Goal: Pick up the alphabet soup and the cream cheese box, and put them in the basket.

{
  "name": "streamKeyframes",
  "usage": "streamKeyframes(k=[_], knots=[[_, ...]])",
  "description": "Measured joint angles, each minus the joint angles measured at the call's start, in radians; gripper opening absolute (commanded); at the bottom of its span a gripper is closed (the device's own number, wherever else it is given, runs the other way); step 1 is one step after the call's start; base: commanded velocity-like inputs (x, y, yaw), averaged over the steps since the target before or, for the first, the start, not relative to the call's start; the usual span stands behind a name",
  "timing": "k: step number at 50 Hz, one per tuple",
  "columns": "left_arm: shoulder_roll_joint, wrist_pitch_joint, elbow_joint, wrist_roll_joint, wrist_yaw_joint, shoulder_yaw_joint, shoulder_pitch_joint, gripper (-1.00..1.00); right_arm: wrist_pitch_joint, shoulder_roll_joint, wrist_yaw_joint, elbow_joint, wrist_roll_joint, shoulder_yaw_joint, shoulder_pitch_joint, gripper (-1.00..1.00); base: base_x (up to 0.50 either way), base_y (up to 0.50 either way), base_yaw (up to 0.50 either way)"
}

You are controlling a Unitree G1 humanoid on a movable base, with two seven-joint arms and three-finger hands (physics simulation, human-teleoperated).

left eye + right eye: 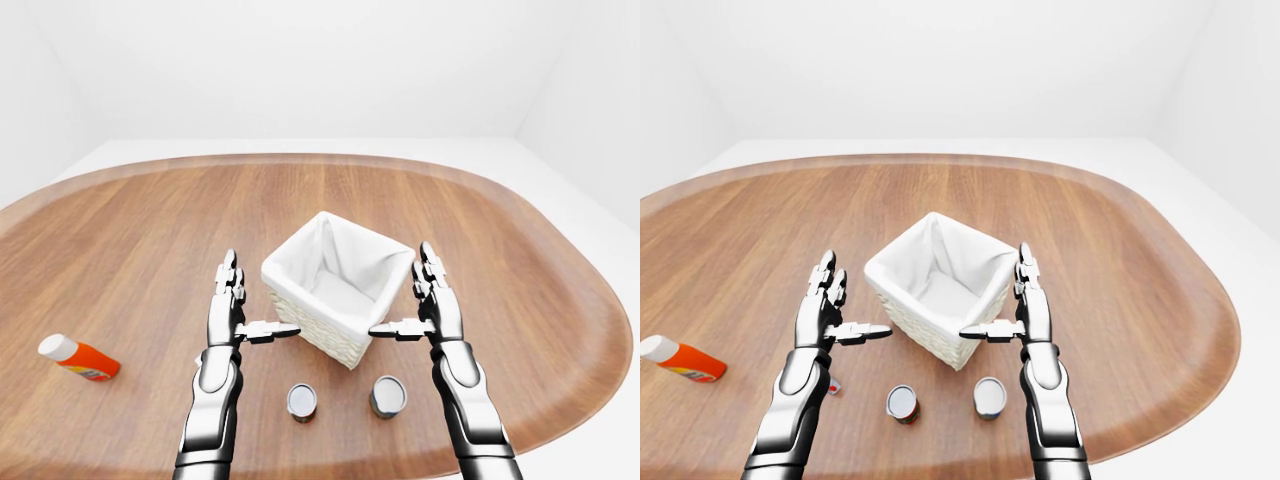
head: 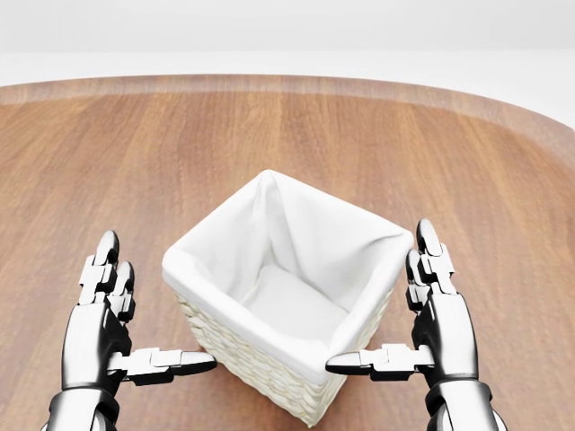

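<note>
A white lined wicker basket [image 1: 292, 242] stands empty at the middle of the wooden table, turned corner-on. Two small cans stand upright below it in the left-eye view: one with a reddish side [image 1: 301, 401] and a greyer one [image 1: 388, 396]; I cannot read their labels. No cream cheese box shows clearly. A small red and white thing [image 1: 833, 385] peeks out under my left forearm. My left hand [image 1: 252, 302] is open and empty just left of the basket. My right hand [image 1: 408, 296] is open and empty just right of it, thumb pointing inward.
An orange bottle with a white cap [image 1: 80, 358] lies on its side at the table's left. The oval wooden table [image 1: 150, 230] has a raised rim and ends close below the cans. White floor and walls surround it.
</note>
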Motion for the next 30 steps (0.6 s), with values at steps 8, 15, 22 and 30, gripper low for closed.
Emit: streamKeyframes(k=[8, 15, 22, 30], knots=[[0.0, -0.003, 0.005, 0.0, 0.0, 0.0, -0.001, 1.0, 0.001, -0.001, -0.007, -0.005, -0.002, -0.004, 0.001, 1.0, 0.13, 0.0, 0.0], [0.0, -0.003, 0.006, 0.001, -0.001, 0.0, -0.002, 1.0, 0.004, -0.001, -0.026, 0.0, 0.009, -0.016, -0.005, 1.0, 0.0, 0.0, 0.0], [0.001, -0.004, 0.008, 0.001, -0.001, 0.0, -0.003, 1.0, 0.009, -0.003, -0.064, -0.001, 0.024, -0.035, -0.013, 1.0, 0.0, 0.0, 0.0], [0.001, -0.004, 0.008, 0.001, -0.001, 0.0, -0.003, 1.0, 0.005, -0.007, -0.106, 0.0, 0.03, -0.05, -0.019, 1.0, 0.0, 0.0, 0.0]])
